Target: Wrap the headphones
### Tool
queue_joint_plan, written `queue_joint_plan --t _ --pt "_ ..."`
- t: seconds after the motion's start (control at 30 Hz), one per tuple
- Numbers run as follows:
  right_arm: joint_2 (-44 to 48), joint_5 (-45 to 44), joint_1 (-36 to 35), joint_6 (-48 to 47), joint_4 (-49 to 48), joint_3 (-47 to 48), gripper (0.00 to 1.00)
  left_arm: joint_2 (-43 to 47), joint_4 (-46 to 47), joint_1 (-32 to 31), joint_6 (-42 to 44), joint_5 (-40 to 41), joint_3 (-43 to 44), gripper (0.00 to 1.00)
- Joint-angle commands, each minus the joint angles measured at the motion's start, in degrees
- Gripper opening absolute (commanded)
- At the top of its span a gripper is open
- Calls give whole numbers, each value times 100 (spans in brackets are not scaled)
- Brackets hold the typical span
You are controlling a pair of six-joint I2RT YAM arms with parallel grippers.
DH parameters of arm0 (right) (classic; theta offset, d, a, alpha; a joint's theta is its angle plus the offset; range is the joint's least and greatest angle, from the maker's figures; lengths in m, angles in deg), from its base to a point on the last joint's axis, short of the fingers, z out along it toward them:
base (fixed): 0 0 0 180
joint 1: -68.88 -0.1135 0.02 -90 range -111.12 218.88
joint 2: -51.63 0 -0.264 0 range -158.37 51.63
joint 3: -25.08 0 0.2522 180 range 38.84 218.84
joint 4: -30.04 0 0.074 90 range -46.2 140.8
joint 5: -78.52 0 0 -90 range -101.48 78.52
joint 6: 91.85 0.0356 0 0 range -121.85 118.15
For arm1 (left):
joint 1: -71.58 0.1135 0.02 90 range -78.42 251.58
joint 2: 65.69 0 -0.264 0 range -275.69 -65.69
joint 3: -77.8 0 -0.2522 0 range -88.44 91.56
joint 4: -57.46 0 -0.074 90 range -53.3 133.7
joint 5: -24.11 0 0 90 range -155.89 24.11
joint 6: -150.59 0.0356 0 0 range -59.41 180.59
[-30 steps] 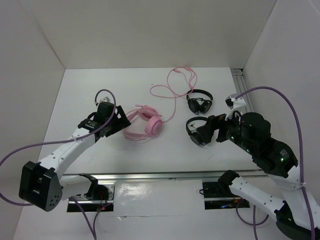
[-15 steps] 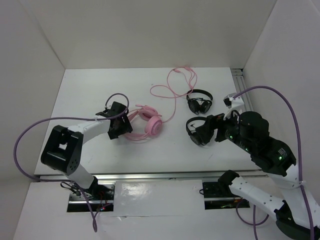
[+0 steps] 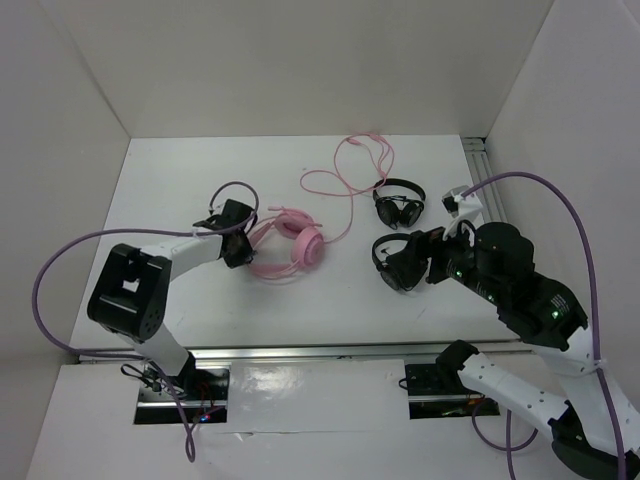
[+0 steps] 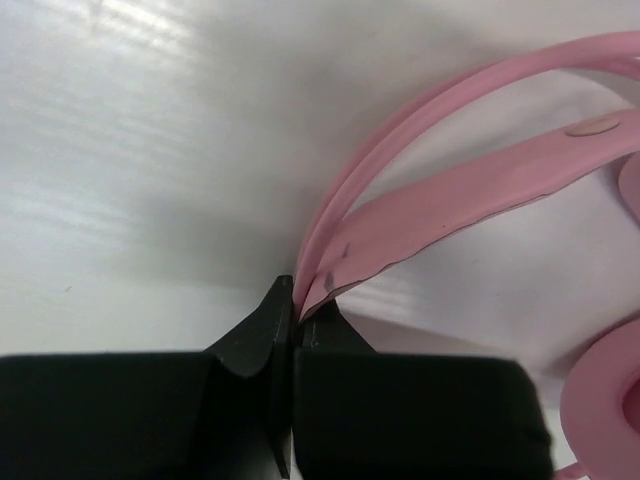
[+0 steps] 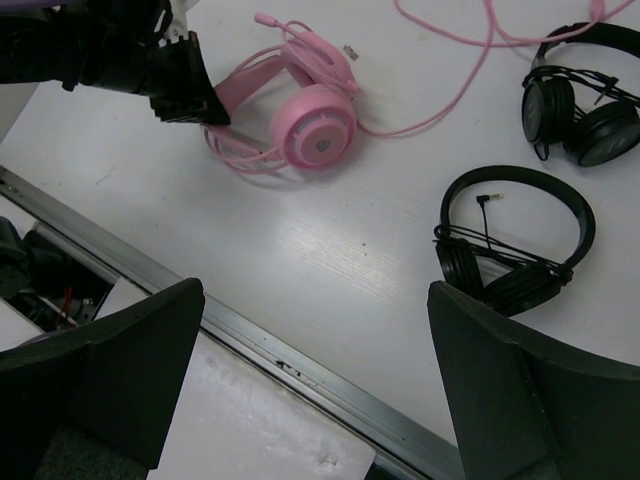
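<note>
Pinching the headphones (image 4: 470, 200) at headband: left jaws.

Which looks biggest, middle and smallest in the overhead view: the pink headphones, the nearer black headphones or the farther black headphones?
1. The pink headphones: clearly largest.
2 and 3. The nearer black headphones and the farther black headphones look about alike. The right arm covers part of the nearer pair, so I can't rank them.

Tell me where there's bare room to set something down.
Bare: the far-left corner, between the wall and the pink cord; also the near strip between the pink headphones and the rail. Crowded: the right side, around both black headphones.
</note>
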Motion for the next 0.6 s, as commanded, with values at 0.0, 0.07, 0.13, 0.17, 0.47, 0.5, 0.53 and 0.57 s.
queue_joint_plan --t 0.0,0.07,0.13,0.17,0.47,0.5,0.53,0.57 --pt "28 491 15 -162 -557 -100 100 516 -1143 -26 -114 367 -186 0" --pt "203 835 15 -302 -812 -232 100 1385 -1688 -254 -281 685 40 0" --pt "413 1380 15 -356 -1312 -495 100 2261 -2506 -421 -334 1011 296 0" --pt "484 1765 15 -425 -1688 -583 100 2519 -2726 -422 -247 1125 619 0" --pt "381 2366 67 -92 -3896 -1339 100 3182 -5477 -422 790 1881 3967 0" --pt "310 2366 67 -92 -4342 -1453 100 3051 -5653 -422 878 2003 4754 0" --pt "231 2366 67 -144 -4590 -1533 100 2988 -5811 -422 1035 2005 5145 0" --pt "74 2366 67 -214 -4854 -1629 100 2935 -6074 -369 1124 2005 5523 0"
